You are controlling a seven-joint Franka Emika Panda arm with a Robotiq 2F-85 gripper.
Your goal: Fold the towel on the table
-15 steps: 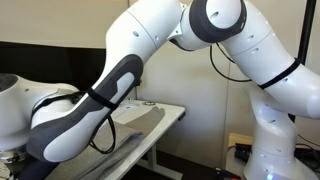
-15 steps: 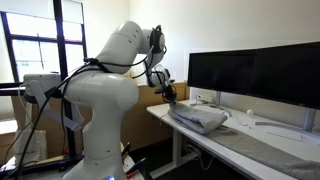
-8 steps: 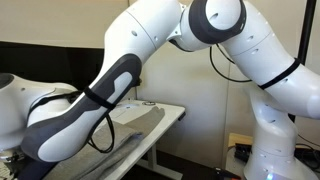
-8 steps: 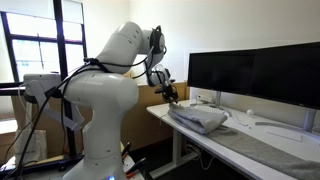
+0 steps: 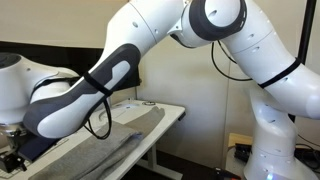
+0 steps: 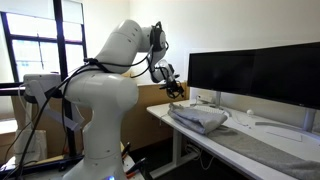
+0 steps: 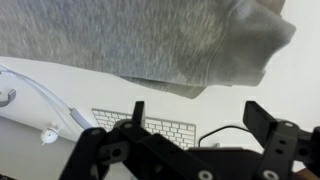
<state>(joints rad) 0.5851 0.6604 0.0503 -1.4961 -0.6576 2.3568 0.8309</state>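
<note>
Grey towel (one end heaped up) on white table, beside black monitors

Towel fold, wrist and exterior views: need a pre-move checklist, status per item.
1. Gripper open, nothing between the jaws: ok.
2. Gripper clear of the towel, hanging above it in an exterior view: ok.
3. Towel doubled over at one end, the rest lying flat along the table: ok.
4. Folded edges lined up: cannot tell.
5. White keyboard apart from the towel's hem: ok.
6. Monitors apart from the arm: ok.
</note>
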